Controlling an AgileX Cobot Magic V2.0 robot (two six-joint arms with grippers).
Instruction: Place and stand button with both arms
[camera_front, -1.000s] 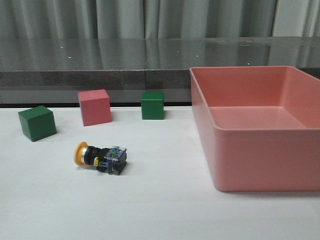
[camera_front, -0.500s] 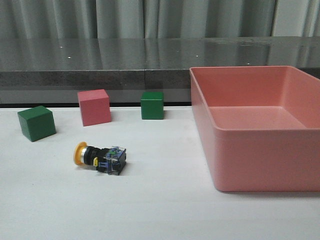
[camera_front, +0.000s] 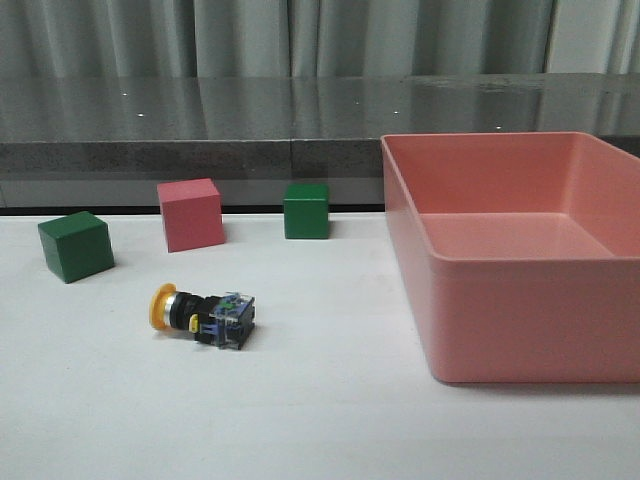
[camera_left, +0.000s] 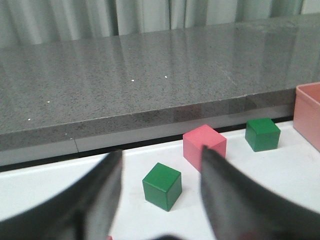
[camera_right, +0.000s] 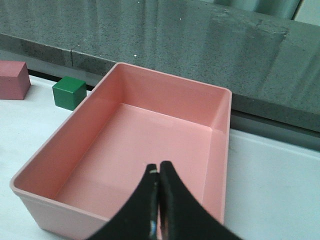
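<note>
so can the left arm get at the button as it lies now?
Probably yes. The button lies on its side on open table, apart from the cubes and bin, and the left gripper is open with nothing between its fingers.

No lettering, label, brand or number can be read anywhere here. The button (camera_front: 200, 314), lying at lower left of the front view, carries some small green and yellow specks on its clear-blue base, but they are too small to tell as writing. The faces of the cubes and the walls of the pink bin (camera_front: 520, 320) are plain, with no print on them.
</note>
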